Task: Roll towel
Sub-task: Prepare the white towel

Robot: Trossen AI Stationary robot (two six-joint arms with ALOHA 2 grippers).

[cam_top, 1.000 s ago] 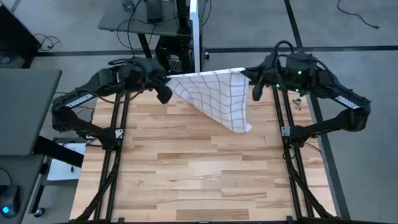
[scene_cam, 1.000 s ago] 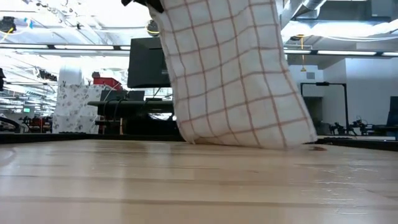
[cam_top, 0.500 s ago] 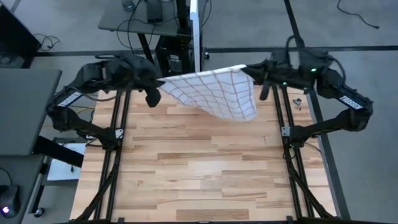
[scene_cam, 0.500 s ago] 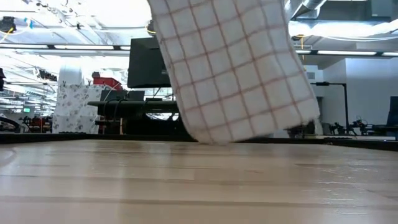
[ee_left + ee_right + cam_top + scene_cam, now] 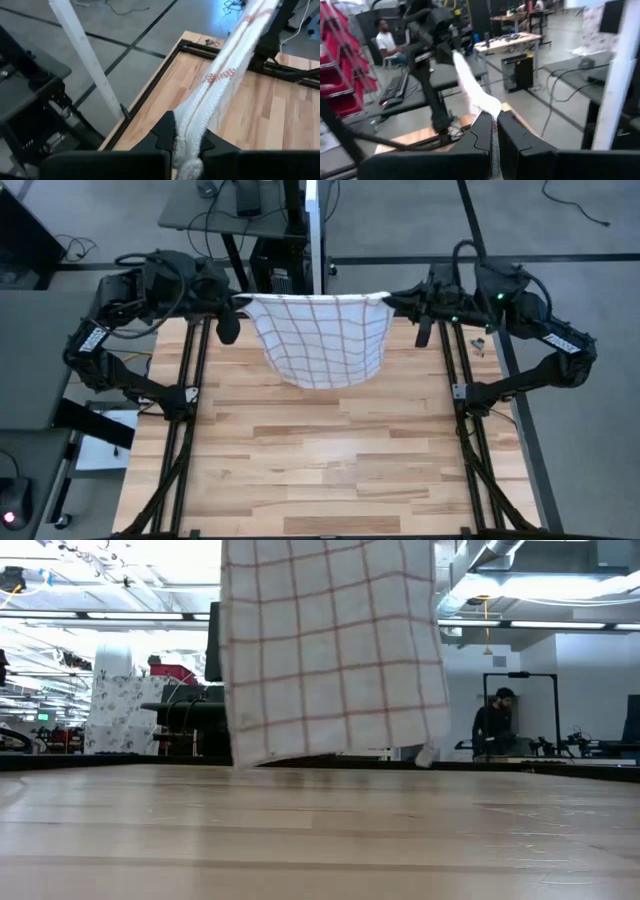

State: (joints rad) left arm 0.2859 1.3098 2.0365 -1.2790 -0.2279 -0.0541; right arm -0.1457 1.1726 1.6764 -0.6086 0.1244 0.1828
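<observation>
We've got the towel (image 5: 322,338) hung taut above the table's (image 5: 320,470) far edge, left fingers (image 5: 186,145) & right fingers (image 5: 495,131) each clamped on a top corner; spreading step, so next we'd lower it flat.

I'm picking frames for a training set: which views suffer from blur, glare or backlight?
Low view: bright ceiling lights wash out the top, backlighting the towel. Right wrist view: room behind looks soft and smeared; towel edge blown white. Left wrist view: towel close to the lens is soft. High view: evenly lit.
</observation>
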